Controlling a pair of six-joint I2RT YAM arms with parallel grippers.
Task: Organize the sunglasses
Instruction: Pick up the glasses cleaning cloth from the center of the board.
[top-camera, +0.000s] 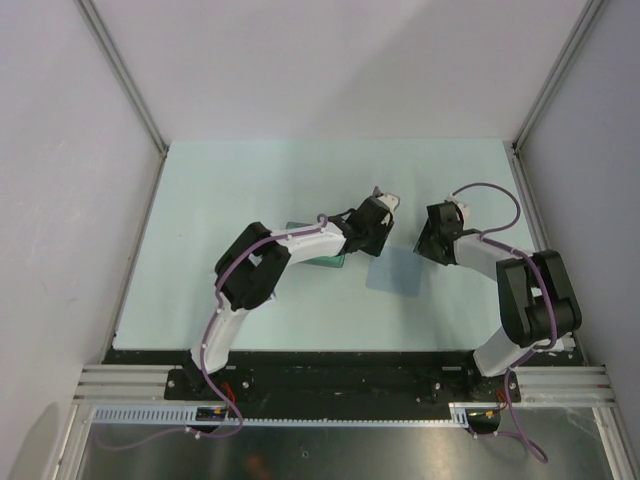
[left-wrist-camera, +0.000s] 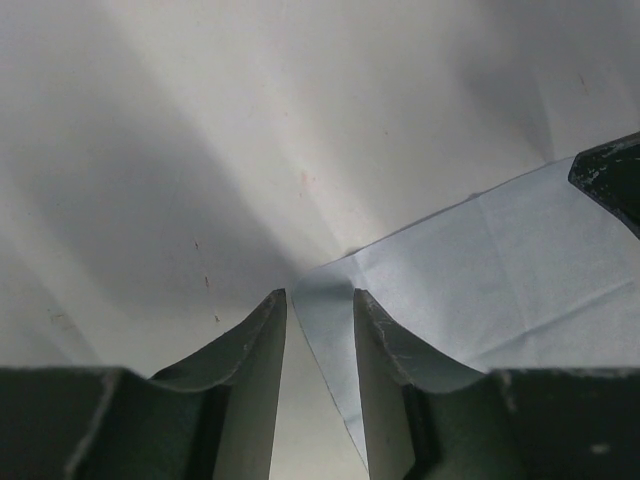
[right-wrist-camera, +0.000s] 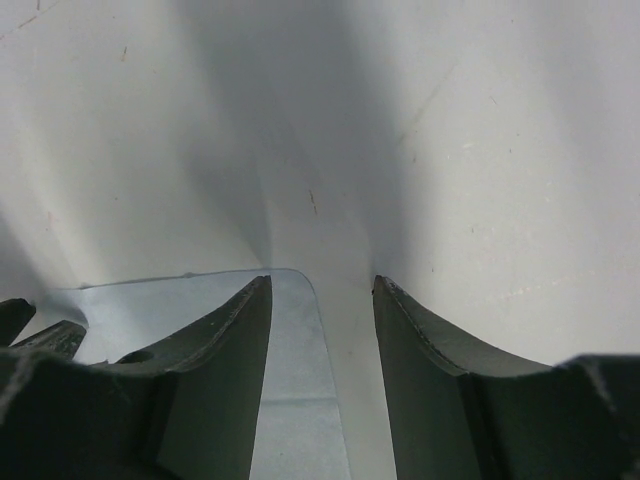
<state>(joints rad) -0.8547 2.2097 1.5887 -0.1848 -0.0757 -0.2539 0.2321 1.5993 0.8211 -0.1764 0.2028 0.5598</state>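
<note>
The sunglasses show in no view. A flat grey-blue cloth (top-camera: 396, 272) lies on the table between my two grippers. My left gripper (top-camera: 376, 240) is low over the cloth's left far corner. In the left wrist view its jaws (left-wrist-camera: 320, 296) are open, and that corner of the cloth (left-wrist-camera: 500, 290) lies between the fingertips. My right gripper (top-camera: 434, 243) is low over the cloth's right far corner. In the right wrist view its jaws (right-wrist-camera: 322, 284) are open and empty, with the cloth's rounded corner (right-wrist-camera: 290, 340) between the fingertips, near the left one.
A dark teal-grey flat object (top-camera: 326, 262) lies mostly hidden under my left forearm. The right gripper's tip (left-wrist-camera: 612, 182) shows at the right edge of the left wrist view. Metal frame posts (top-camera: 128, 85) bound the pale table (top-camera: 250, 190).
</note>
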